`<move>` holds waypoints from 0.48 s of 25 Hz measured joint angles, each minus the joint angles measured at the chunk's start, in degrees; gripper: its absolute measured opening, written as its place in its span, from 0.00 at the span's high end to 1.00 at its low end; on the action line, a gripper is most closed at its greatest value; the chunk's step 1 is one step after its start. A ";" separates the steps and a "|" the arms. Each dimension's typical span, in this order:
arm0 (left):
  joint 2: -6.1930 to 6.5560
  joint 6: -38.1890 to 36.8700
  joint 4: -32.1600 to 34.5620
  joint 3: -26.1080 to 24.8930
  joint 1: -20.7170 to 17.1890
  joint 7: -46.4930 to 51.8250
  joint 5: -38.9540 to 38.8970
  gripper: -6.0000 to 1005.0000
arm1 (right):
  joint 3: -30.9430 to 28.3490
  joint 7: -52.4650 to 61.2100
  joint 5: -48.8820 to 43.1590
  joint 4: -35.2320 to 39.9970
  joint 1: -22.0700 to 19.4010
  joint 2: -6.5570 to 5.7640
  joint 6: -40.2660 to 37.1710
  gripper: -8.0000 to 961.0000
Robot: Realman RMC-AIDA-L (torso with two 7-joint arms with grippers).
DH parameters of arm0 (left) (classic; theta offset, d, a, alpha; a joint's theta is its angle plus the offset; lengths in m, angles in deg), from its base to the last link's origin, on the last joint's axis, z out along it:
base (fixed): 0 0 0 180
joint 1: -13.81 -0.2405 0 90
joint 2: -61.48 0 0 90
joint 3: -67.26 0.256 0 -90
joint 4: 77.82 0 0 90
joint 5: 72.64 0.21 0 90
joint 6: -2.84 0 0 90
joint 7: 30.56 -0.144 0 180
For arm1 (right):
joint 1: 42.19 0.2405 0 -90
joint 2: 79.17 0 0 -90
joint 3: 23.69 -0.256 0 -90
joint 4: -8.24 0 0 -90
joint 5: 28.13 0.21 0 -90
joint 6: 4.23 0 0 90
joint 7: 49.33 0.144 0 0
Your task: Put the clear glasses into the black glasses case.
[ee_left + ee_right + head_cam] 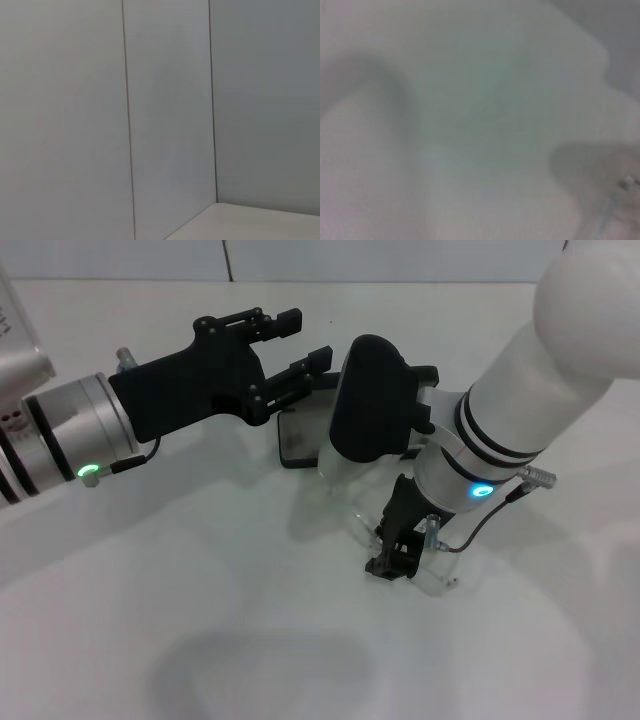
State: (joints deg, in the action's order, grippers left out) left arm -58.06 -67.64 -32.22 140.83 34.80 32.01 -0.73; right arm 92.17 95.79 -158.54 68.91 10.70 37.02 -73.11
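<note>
Meanwhile the black glasses case (300, 435) lies open, clear glasses (425, 560) outside it.

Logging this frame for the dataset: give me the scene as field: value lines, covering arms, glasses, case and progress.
left gripper: raised over the table, fingers spread, holding nothing, by the case's far side
right gripper: down at the table, at the clear glasses; fingers part open
clear glasses: on the table, near side of the case, not in it
black glasses case: open, mostly hidden behind the right arm
wrist views: no task object recognisable
progress: glasses not yet in the case
</note>
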 joint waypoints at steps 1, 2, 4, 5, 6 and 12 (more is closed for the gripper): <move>0.00 0.00 0.00 0.00 0.02 0.00 -0.01 0.48 | 0.00 -0.03 -0.04 0.19 -0.14 0.00 0.00 0.52; 0.00 0.00 0.00 0.00 0.02 0.00 -0.01 0.48 | -0.03 -0.05 -0.10 0.37 -0.24 0.00 0.01 0.55; 0.00 0.00 0.00 0.00 0.02 0.00 -0.02 0.48 | -0.15 -0.12 -0.36 0.62 -0.39 0.00 0.02 0.61; 0.00 0.00 0.00 0.01 0.02 0.00 -0.02 0.48 | -0.19 -0.18 -0.47 0.66 -0.43 0.00 0.01 0.64; 0.00 0.00 0.00 0.03 0.02 0.00 -0.02 0.48 | -0.23 -0.30 -0.53 0.69 -0.43 0.00 0.00 0.66; 0.00 -0.30 0.00 0.01 -0.54 0.01 -0.03 0.48 | -3.50 -3.51 -0.66 1.31 -2.06 -0.21 -1.77 0.77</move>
State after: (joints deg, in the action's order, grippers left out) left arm -58.06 -67.94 -32.22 140.84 34.26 32.01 -0.76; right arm 88.67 92.28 -159.19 70.23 8.64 36.81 -74.88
